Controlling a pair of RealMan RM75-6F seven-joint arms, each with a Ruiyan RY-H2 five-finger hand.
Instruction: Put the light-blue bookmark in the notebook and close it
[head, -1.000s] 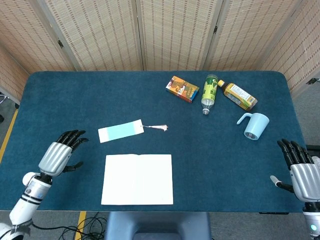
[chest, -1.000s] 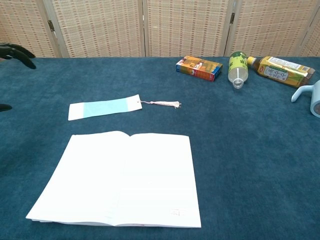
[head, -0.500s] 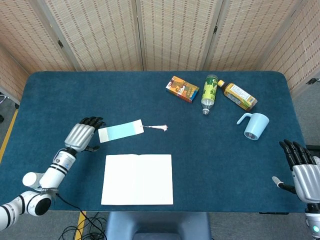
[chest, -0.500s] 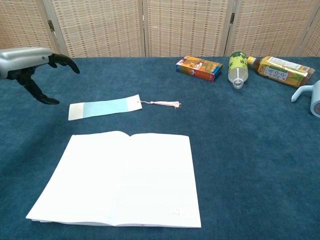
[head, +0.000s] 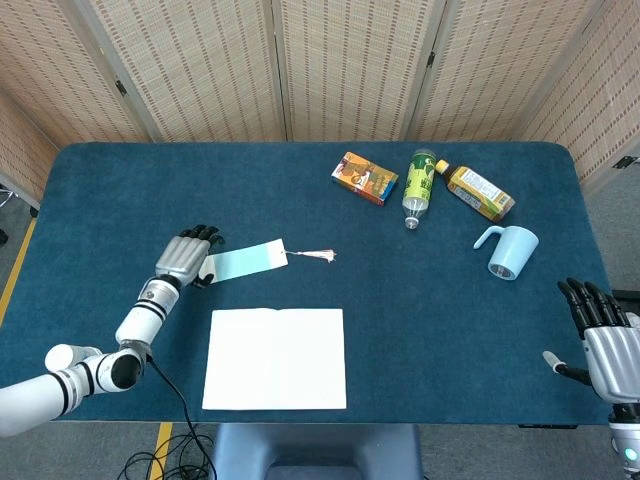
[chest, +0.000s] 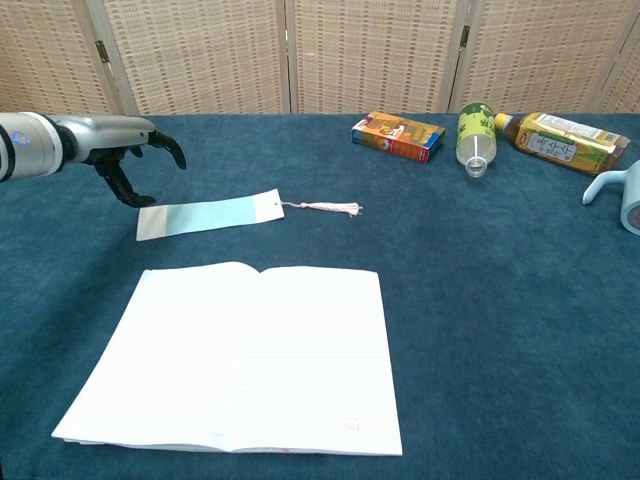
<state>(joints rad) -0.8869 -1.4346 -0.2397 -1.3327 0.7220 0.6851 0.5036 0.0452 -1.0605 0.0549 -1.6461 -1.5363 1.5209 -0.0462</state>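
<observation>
Left hand (head: 187, 256) has travelled in from the desk's left edge and now sits over the near-left end of the light-blue bookmark (head: 245, 262); right hand (head: 600, 338) has barely shifted at the far right edge. From the chest camera the left hand (chest: 128, 150) hovers with fingers spread and curved downward, thumb tip low beside the strip's white end, nothing gripped. Contact with the paper: cannot tell. Right hand likewise empty, fingers apart.

Bookmark lies flat on the blue desk (head: 100, 200) cloth, just beyond the notebook (head: 275, 358), its pink tassel (head: 311, 256) trailing toward the middle. Notebook lies open, blank pages up, at the near edge.

Handling judgement: strip looks thin, very light, somewhat flexible; flat on cloth it offers no edge to pinch. Likely best to press and slide or lift the left end, then nip it between thumb and finger. The tassel cord is a poor hold — too limp.
</observation>
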